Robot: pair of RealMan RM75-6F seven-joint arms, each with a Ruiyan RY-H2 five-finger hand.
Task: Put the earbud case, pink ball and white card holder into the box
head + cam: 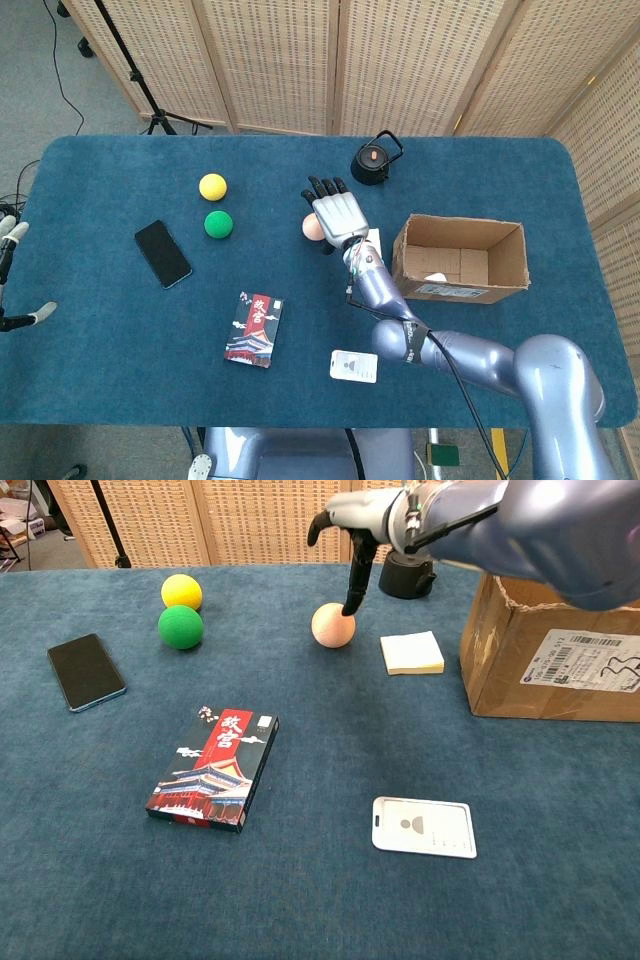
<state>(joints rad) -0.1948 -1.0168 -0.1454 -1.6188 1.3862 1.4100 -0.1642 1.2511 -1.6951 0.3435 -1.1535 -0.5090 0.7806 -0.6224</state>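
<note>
I hold my right robot hand (pixel 335 214) with fingers spread apart just above the pink ball (pixel 333 625), near the frame's centre, because I judge it goes into the box (pixel 505 276) next.

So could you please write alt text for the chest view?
The right hand reaches down over the pink ball on a blue table, beside a cardboard box; a white card holder lies nearer.
</note>
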